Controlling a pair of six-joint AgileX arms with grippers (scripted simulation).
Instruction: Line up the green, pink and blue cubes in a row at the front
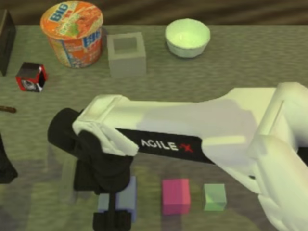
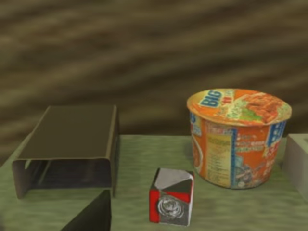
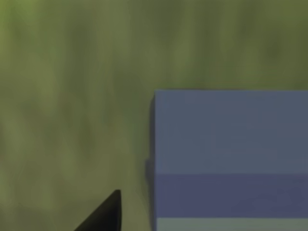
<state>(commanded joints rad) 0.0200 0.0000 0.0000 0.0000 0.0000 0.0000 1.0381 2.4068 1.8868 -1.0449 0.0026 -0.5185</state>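
The right arm's end effector (image 1: 113, 211) hovers over the blue cube (image 1: 126, 198) at the counter (image 1: 240, 67) front, its finger spread impossible to tell, with pink cube (image 1: 175, 195) and green cube (image 1: 214, 197) alongside.

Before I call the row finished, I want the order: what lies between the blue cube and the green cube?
The pink cube lies between the blue cube and the green cube, as the top view shows.
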